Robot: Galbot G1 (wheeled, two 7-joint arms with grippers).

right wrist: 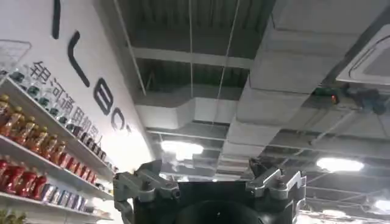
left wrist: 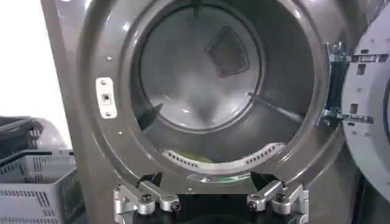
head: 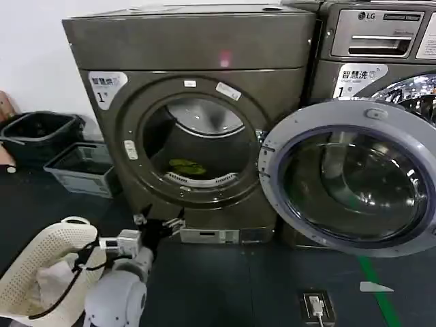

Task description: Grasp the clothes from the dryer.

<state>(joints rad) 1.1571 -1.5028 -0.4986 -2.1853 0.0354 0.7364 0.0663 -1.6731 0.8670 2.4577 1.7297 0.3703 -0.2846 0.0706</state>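
The dryer [head: 204, 48] is a dark grey-brown front loader with its round mouth uncovered and its door [head: 354, 178] swung out to the right. The clothes [head: 187, 165], a small yellow-green cloth, lie on the drum floor just behind the perforated lip; in the left wrist view the clothes [left wrist: 194, 159] show as a thin green strip there. My left gripper [head: 161, 223] hangs open below and in front of the mouth, nothing between its fingers [left wrist: 208, 182]. My right gripper [right wrist: 207, 176] is open and points up at the ceiling.
A white mesh basket [head: 41, 269] sits by my left arm at the lower left. Grey and black crates [head: 78, 167] stand on the floor left of the dryer. The LG machine [head: 381, 41] stands to the right behind the open door.
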